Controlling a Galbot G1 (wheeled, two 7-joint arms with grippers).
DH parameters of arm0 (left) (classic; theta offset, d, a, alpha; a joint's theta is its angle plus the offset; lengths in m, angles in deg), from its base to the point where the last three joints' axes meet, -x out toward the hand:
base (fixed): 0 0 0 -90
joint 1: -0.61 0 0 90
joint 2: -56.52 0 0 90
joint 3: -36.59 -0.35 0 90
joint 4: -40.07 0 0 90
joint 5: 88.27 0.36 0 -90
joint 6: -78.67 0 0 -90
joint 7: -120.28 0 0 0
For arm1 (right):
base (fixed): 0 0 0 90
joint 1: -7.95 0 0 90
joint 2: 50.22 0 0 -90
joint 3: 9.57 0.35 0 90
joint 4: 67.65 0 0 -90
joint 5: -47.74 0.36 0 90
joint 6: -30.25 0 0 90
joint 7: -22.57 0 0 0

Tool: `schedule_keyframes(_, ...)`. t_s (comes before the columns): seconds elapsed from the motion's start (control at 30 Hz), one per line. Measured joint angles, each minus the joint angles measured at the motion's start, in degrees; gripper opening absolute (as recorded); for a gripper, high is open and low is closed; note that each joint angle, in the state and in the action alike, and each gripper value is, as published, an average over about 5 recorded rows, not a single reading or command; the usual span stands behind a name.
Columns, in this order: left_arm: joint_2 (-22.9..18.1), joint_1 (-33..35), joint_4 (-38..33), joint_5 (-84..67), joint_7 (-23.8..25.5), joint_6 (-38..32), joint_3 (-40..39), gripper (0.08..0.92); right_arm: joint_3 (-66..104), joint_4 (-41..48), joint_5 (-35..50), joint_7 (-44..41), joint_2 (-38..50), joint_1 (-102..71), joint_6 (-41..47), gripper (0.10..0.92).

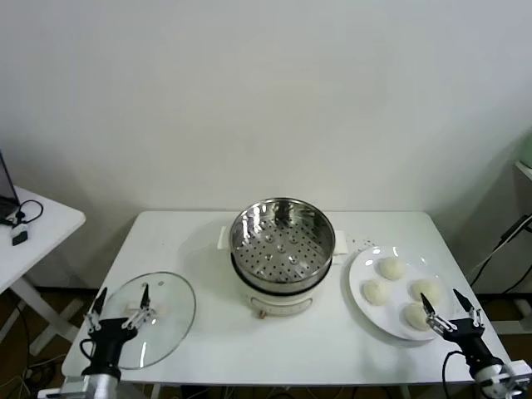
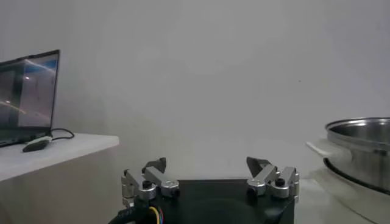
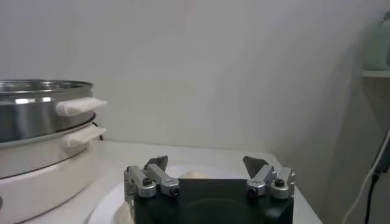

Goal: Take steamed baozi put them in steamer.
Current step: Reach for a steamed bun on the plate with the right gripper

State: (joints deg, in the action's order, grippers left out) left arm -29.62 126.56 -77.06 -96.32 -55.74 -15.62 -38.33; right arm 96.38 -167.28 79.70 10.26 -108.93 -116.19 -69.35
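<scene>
Baozi (image 1: pixel 391 268): four cream-white buns, all on the white plate (image 1: pixel 359 274) at the table's right end; none in the steamer yet. Nearest bun (image 1: pixel 416 316) just ahead of the right gripper, partly behind its fingers in the head view.
Steamer (image 1: pixel 282 241): shiny perforated basket on a white cooker base, centre of the table, uncovered and empty. Just left of the plate, close to its rim.
Right gripper (image 1: pixel 454 312): well above the near right edge of the plate, fingers spread wide, nothing between them. Right wrist view shows a pale bun (image 3: pixel 195 175) beyond the tips, not yet enclosed.
Step in hand: first pick, judged barely begun.
Approach: best to advance over the plate rim and settle the fingers either side of the nearest bun, centred on its dome, clear of the neighbouring bun (image 1: pixel 426 289).
Grip: soft dough likely to dent or slip; gentle closure low on the flanks advised, not on the crown.
Carry: lift well clear of the basket's rim before crossing left; the side handle (image 3: pixel 79 106) faces the plate and could catch.
Left gripper (image 1: pixel 121 306): parked over the glass lid (image 1: pixel 170 307) at the near left of the table, fingers apart, empty.
Risk: nudging the plate or rolling a bun off its edge.
</scene>
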Motion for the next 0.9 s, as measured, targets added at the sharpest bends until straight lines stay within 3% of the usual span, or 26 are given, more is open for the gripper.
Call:
schedule_keyframes(0.4,1.05,-1.23,1.1,0.13,-0.5,0.41,-0.61,0.823,-0.35,1.89,-5.97,-5.35,6.68,7.39,5.16,0.823)
schedule_keyframes(0.9,3.31,-3.24,2.21,-0.28,-0.43,0.96,-1.68,0.823,-15.82,15.26,-18.53,-27.21,26.65,31.56,9.03,0.823)
